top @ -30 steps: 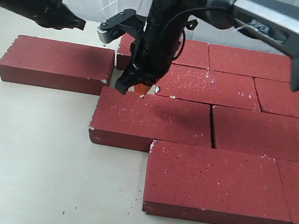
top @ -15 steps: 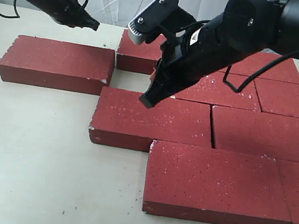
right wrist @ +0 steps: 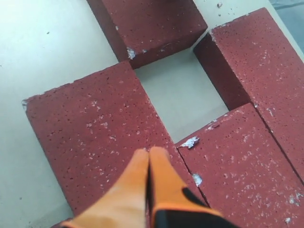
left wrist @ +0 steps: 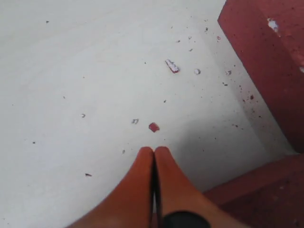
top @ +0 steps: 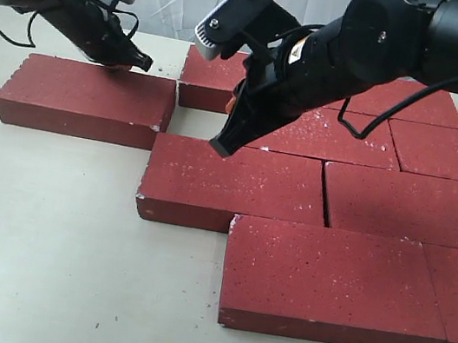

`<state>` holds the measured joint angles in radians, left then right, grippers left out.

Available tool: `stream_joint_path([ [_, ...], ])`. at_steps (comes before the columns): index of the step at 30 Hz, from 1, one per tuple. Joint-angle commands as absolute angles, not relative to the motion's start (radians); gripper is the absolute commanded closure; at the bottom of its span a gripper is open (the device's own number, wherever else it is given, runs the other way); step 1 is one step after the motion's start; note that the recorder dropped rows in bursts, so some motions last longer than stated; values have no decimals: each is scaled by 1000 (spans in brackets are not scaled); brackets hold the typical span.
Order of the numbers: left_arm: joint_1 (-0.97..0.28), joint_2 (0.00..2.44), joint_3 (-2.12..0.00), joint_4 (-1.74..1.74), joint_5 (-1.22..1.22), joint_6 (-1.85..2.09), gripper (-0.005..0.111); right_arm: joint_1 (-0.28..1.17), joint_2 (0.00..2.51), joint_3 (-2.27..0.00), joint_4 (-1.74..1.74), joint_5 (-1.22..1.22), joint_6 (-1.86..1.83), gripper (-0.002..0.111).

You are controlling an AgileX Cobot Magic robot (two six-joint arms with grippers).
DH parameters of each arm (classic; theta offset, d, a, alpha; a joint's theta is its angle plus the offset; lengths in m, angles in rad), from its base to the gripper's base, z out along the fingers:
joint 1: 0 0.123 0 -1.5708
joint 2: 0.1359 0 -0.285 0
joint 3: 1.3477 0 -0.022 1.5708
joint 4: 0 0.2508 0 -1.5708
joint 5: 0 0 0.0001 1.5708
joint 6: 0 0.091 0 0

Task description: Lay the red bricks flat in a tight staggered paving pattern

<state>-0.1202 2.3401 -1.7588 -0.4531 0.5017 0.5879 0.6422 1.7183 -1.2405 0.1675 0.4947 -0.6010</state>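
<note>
The red bricks (top: 356, 197) are dark, rough and white-speckled. They lie flat on the pale counter (top: 42, 237). A lone brick (top: 87, 98) sits at the left, with a bare gap (top: 195, 124) beside it. The left claw (top: 142, 61), pressed together, is by its far right corner. The right claw (top: 220, 145), also pressed together, hangs over the gap's near edge.

Holds red bricks (top: 399, 204) in staggered rows toward the table's (top: 42, 237) right edge, one lone brick (top: 83, 99) apart at left.
</note>
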Motion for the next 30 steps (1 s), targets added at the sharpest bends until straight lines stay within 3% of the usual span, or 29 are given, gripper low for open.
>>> stream_joint_path([
  [1,-132,2338,-1762,-468,534,582,107,640,1720,-1237,167,481,-608,109],
  [6,-106,2281,-1762,-425,513,578,107,640,1720,-1237,167,476,-608,109],
  [17,105,2042,-1688,-105,791,292,107,640,1720,-1230,167,482,-608,109],
  [23,188,2002,-1487,-120,769,239,107,640,1720,-1230,167,482,-608,109],
  [30,189,2002,-1288,-176,531,209,107,640,1720,-1231,167,490,-608,109],
])
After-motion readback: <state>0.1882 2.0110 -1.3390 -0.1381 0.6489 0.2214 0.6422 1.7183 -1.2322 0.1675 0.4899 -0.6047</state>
